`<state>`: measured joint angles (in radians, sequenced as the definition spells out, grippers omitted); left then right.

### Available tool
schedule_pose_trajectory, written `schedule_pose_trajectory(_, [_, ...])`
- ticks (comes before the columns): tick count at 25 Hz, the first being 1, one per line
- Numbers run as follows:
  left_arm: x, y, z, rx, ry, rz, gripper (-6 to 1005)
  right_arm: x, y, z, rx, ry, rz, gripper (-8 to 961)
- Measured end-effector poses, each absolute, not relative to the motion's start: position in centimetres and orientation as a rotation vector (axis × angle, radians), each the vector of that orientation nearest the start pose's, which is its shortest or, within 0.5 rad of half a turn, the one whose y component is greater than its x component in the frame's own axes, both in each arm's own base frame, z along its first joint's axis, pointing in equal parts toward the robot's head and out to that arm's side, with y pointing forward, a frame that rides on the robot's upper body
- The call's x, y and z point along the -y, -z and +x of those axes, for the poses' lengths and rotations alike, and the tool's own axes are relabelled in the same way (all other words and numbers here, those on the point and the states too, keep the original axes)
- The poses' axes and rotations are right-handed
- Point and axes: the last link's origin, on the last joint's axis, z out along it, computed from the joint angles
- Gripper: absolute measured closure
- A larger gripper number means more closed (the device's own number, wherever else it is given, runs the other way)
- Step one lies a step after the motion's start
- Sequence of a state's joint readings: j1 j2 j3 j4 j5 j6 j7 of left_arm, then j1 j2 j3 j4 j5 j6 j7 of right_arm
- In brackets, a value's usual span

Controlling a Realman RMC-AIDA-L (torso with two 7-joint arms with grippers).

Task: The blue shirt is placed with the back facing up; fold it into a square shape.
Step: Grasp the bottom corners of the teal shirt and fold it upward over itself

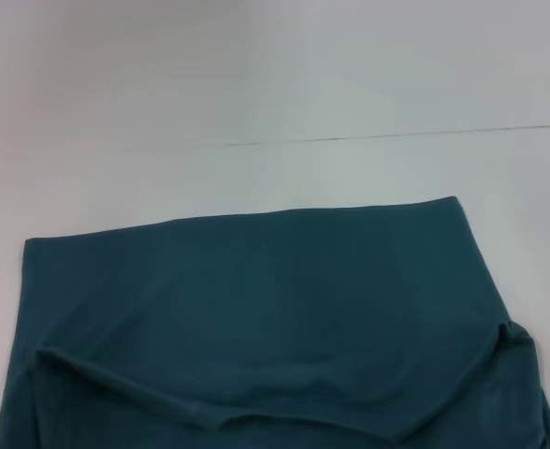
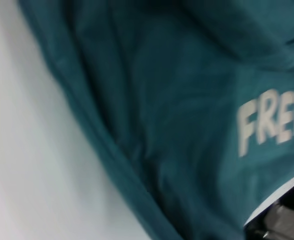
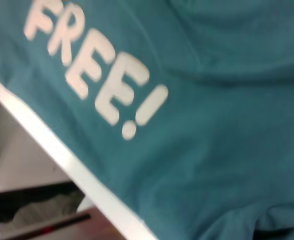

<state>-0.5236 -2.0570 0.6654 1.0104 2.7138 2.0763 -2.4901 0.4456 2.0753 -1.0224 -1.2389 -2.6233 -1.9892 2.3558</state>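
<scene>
The blue shirt [image 1: 256,290] lies on the white table [image 1: 275,94] and fills the near half of the head view. Its far edge is a straight fold running from left to right. Close to the near side, a sagging cloth edge [image 1: 256,416] crosses the shirt above another layer. The left wrist view shows wrinkled teal cloth [image 2: 162,100] with white letters "FREE" [image 2: 272,125]. The right wrist view shows the same white print "FREE!" [image 3: 94,75] on the cloth, which reaches the table's edge. Neither gripper shows in any view.
A thin seam [image 1: 350,137] crosses the white table beyond the shirt. In the right wrist view the table's white front edge [image 3: 62,155] runs diagonally, with dark shelving and clutter [image 3: 37,210] below it. Bare tabletop [image 2: 27,175] lies beside the shirt in the left wrist view.
</scene>
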Motion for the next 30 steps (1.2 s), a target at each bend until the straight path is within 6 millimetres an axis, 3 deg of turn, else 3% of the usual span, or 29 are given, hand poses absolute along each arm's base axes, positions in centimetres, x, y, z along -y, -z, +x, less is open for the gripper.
schedule_pose_trajectory(8, [-28.8, -9.3, -28.5, 2.061, 0.17, -2.393, 838, -30.2, -9.9, 27.0, -1.519, 0.221, -2.581, 846])
schedule_pose_trajectory(13, [-31.2, -11.5, -27.3, 1.92, 0.374, -2.382, 835, -32.8, -11.7, 25.8, -1.464, 0.061, -2.525, 846])
schedule_pose_trajectory(24, [-36.6, -12.4, -25.9, 1.652, 0.57, -2.249, 829, -37.5, -12.4, 23.6, -1.372, -0.072, -2.36, 847])
schedule_pose_trajectory(30, [-39.1, -10.6, -26.2, 1.591, 0.549, -2.169, 825, -40.1, -11.3, 23.6, -1.327, -0.073, -2.267, 846])
